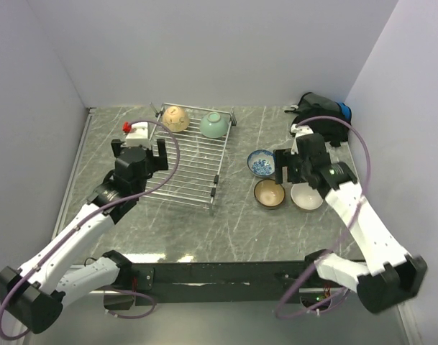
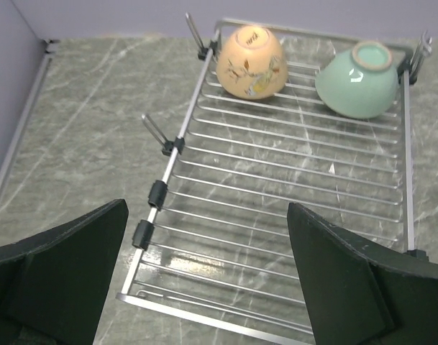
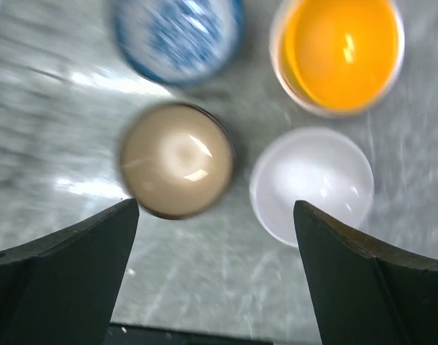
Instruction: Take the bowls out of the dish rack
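Two bowls sit on the dish rack (image 2: 190,108), both upside down against its far rim: a tan bowl (image 2: 251,63) with a flower print at upper centre of the left wrist view, and a pale green bowl (image 2: 359,80) at upper right. The left tool (image 2: 206,208) hovers over the near, bare wires with its jaws spread wide and nothing between them. Both bowls lie straight ahead of it along the rack's long axis, the tan one closer to its midline and the green one off to the right. In my judgement the left arm is the nearer one for either bowl.

Four more bowls stand upright on the bench (image 1: 233,223), well apart from the rack: a blue-patterned bowl (image 3: 177,36), a brown bowl (image 3: 177,159), a white bowl (image 3: 311,183) and a yellow-orange bowl (image 3: 339,50). The right tool (image 3: 215,205) hangs above them, released and empty.
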Controlling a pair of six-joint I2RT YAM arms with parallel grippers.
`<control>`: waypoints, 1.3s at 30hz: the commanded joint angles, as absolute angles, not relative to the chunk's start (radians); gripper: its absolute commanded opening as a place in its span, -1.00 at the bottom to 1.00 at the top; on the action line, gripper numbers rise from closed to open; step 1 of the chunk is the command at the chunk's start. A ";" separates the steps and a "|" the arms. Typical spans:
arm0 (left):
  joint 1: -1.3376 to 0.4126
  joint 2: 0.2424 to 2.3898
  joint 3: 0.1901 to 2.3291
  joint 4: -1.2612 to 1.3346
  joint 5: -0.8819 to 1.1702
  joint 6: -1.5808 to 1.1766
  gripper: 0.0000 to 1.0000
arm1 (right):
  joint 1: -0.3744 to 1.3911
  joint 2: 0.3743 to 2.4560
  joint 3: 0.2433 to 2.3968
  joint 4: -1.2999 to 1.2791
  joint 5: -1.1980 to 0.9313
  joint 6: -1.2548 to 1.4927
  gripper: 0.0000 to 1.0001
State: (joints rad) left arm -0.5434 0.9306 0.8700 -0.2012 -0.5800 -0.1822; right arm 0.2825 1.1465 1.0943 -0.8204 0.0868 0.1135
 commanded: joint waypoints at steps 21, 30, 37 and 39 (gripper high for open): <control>-0.373 1.882 1.732 -0.373 -0.485 -0.284 0.99 | 0.420 0.640 0.557 -0.137 -0.147 0.158 1.00; -0.308 2.155 1.994 -0.328 -0.446 -0.322 0.99 | 0.422 0.690 0.532 -0.089 -0.225 0.140 0.99; -0.281 2.247 2.042 -0.241 -0.350 -0.324 0.99 | 0.422 0.719 0.522 -0.074 -0.250 0.140 0.99; -0.275 2.276 2.055 -0.233 -0.295 -0.328 0.99 | 0.422 0.727 0.525 -0.075 -0.256 0.138 0.99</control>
State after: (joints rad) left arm -0.2844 2.2448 1.9869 -0.3092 -0.3958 -0.3099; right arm 0.4168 0.7177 0.5289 -0.1257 -0.2310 0.1547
